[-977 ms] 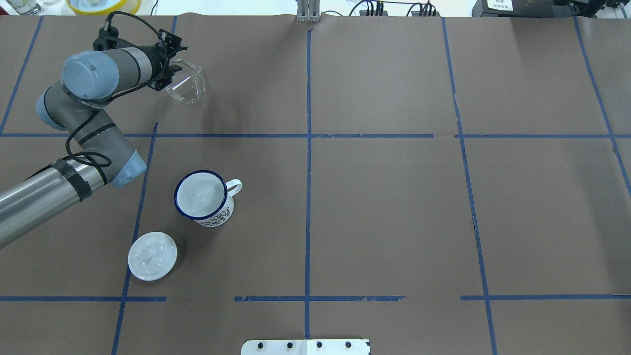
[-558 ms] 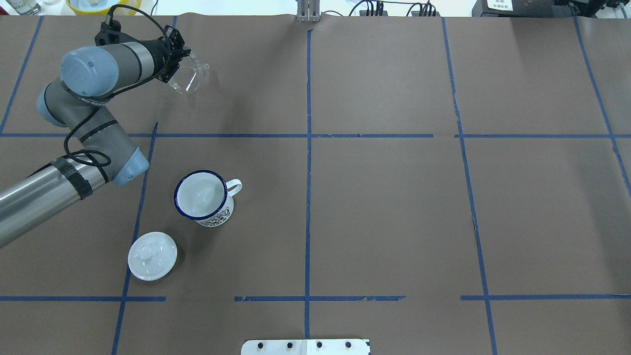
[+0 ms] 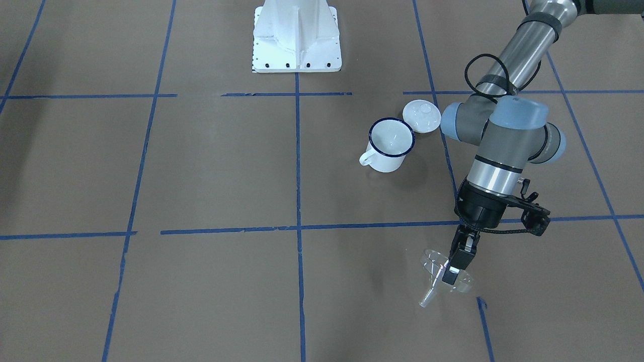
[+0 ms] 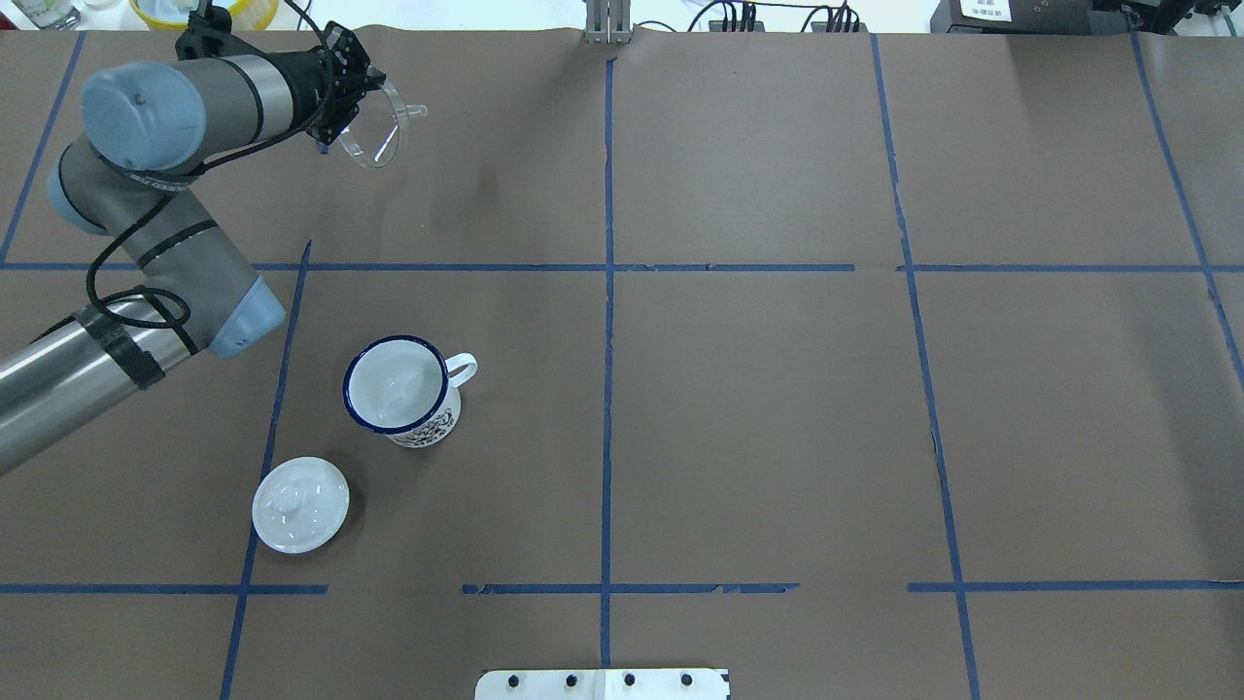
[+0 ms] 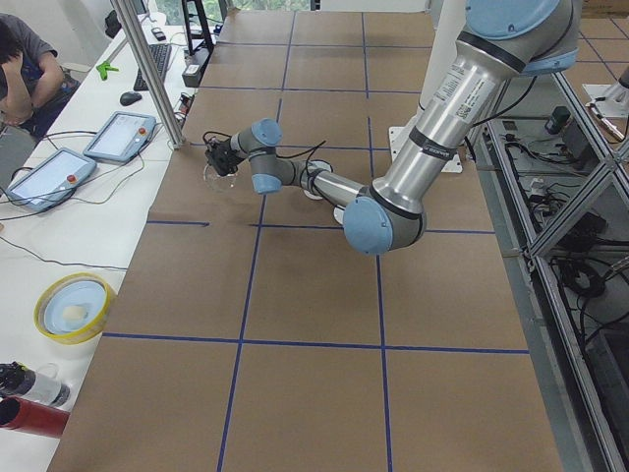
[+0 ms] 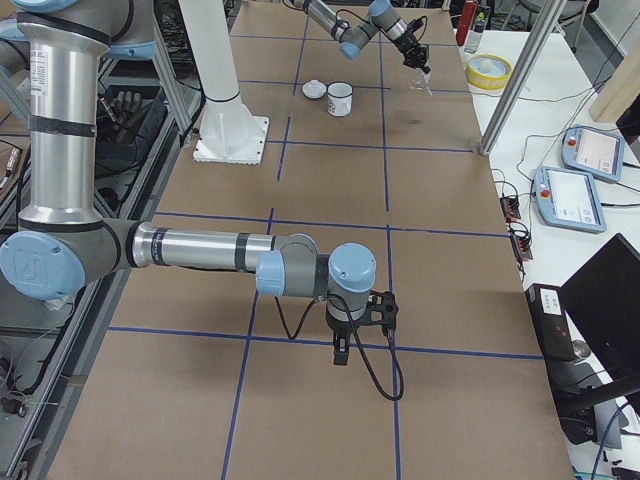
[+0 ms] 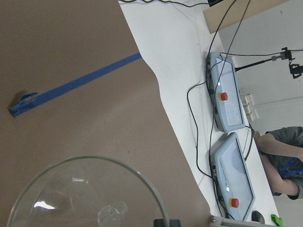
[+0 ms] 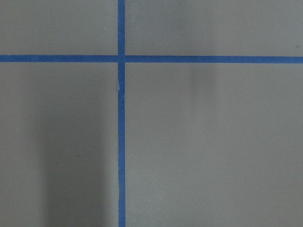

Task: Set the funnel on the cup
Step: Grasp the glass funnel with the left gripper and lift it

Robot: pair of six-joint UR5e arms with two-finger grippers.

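The clear funnel (image 4: 377,131) hangs above the table's far left part, tilted, with its spout pointing right in the overhead view. My left gripper (image 4: 335,122) is shut on its rim. In the front view the funnel (image 3: 445,276) hangs off the left gripper (image 3: 453,271) with its spout down-left. The left wrist view shows its round rim (image 7: 85,189). The white mug with a blue rim (image 4: 397,387) stands upright nearer my base, handle to the right, apart from the funnel. My right gripper (image 6: 341,355) shows only in the right side view, and I cannot tell its state.
A round white knobbed lid (image 4: 300,506) lies just near-left of the mug. A yellow bowl (image 4: 204,10) sits beyond the table's far left edge. Teach pendants (image 7: 227,94) lie off the far edge. The white robot base (image 3: 297,40) stands at the middle of the table's near edge.
My left gripper has carried the funnel upward and toward the table's far edge. The funnel has turned so its spout points right. Mug and lid have not moved.
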